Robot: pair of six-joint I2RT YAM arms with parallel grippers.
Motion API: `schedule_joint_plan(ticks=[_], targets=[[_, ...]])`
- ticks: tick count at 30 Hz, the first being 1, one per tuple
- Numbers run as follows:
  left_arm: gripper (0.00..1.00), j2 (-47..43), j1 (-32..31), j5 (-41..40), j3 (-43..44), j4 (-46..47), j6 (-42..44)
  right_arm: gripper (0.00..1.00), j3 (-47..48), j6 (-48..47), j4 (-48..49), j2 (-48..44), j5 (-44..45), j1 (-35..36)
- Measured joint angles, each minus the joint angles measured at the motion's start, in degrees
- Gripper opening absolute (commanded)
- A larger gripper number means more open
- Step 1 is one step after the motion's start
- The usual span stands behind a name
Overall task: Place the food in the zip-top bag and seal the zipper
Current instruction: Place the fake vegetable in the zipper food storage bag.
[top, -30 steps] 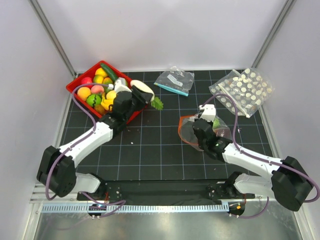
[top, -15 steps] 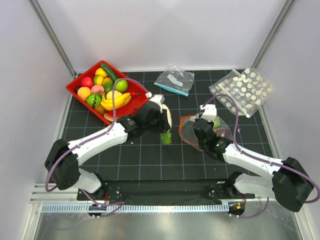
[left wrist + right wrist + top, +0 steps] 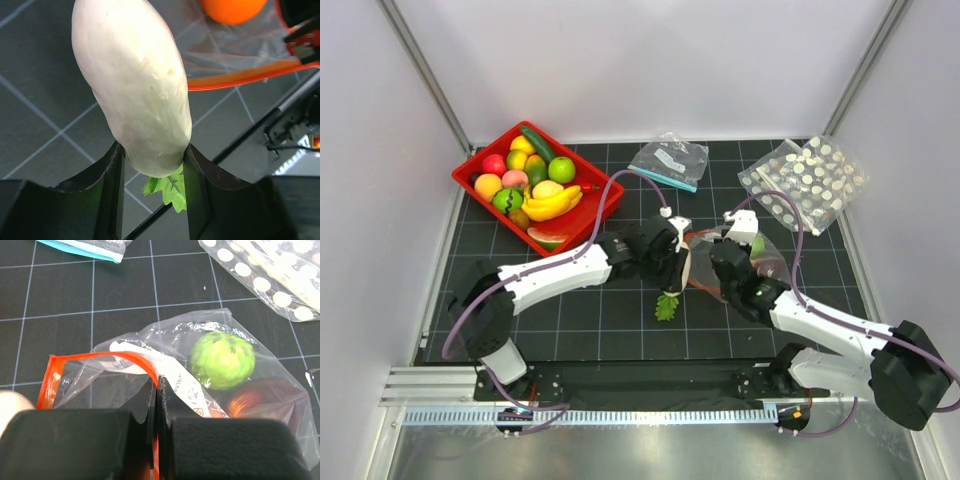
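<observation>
The left tool (image 3: 152,162), jaws partly apart, clamps a glossy white toy radish (image 3: 135,85) with green leaves just left of the mouth of the crinkly clear plastic zip-top bag (image 3: 100,385), which lies on the dark gridded worktop (image 3: 620,310). The right tool (image 3: 159,390), fully closed, pinches the bag's mouth at its orange-red zipper strip (image 3: 95,358). Inside the bag lie a lumpy light-green vegetable (image 3: 222,360) and an orange (image 3: 232,7). Far left of the bag sits a red plastic tray (image 3: 480,152) of toy fruit. Beyond the bag lie a teal-strip clear bag (image 3: 670,160) and a white-dotted bag (image 3: 805,175).

The zip-top bag (image 3: 176,336) is crinkly clear plastic, while the white radish (image 3: 135,90) looks smooth and glossy.
</observation>
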Motion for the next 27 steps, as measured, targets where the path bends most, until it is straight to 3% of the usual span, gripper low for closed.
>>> schedule_joint_plan(ticks=[15,27], targets=[[0.00,7.76,-1.42,13.64,11.08,-0.83,0.24,0.01,-3.48,-0.70,1.49,-6.54,-1.16,0.13],[0.00,11.34,0.42,16.44,13.90,-3.02,-1.73,0.01,-5.81,-1.38,2.08,-16.76,-2.49,0.46]])
